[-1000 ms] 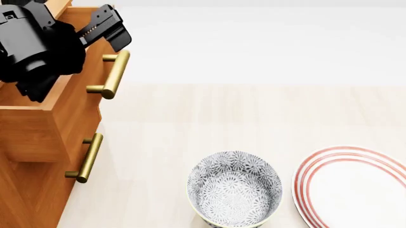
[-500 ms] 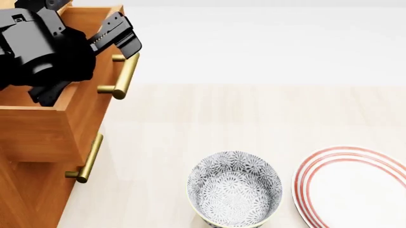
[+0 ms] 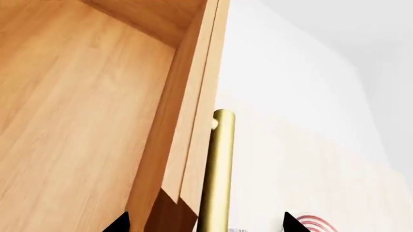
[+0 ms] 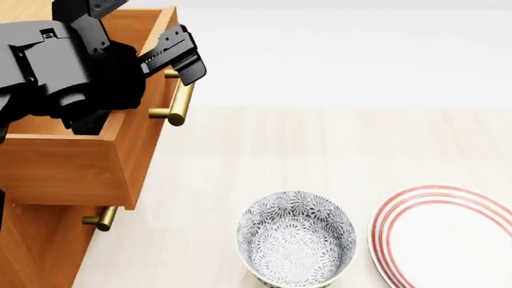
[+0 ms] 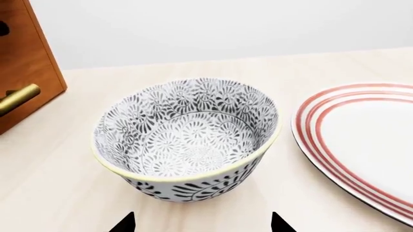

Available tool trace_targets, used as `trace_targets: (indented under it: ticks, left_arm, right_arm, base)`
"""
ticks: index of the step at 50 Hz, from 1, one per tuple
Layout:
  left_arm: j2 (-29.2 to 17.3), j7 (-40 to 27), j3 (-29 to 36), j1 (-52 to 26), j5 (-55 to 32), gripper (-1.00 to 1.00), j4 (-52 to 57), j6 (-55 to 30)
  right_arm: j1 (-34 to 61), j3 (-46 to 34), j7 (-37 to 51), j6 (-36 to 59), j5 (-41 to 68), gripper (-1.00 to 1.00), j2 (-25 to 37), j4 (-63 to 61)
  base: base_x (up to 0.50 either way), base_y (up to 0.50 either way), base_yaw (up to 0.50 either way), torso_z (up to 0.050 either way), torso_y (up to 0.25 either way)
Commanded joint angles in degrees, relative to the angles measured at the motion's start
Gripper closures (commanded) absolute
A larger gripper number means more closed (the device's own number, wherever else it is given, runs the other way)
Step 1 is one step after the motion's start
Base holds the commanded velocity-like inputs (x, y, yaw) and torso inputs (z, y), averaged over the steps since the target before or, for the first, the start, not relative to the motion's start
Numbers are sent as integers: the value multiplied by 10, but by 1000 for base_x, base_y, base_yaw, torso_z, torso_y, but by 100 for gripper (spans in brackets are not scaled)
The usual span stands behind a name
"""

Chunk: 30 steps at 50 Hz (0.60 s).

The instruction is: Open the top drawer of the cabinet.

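The top drawer (image 4: 120,150) has slid further out of the cabinet (image 4: 36,252), the left gripper (image 4: 172,57) moving with its brass handle (image 4: 180,102).

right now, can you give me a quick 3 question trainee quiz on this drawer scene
1. True or false: the top drawer stands pulled out from the cabinet.
2. What straddles the drawer's brass handle? A. left gripper B. right gripper C. nothing
3. Fill in: beside the patterned bowl lies a red-rimmed ____.

Key: 1 true. 2 A. 3 plate.
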Motion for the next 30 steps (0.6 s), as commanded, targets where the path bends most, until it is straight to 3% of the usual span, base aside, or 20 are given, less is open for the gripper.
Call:
trace_targets:
  ticks: [1, 30]
  left_arm:
    - [17, 31, 40, 4, -63, -100, 17, 18]
    - [16, 46, 242, -21, -262, -100, 15, 89]
  right_arm:
    - [2, 13, -16, -9, -7, -100, -10, 11]
    - [2, 11, -18, -12, -1, -100, -4, 11]
  base:
    - [0, 0, 0, 0, 0]
    - [0, 0, 0, 0, 0]
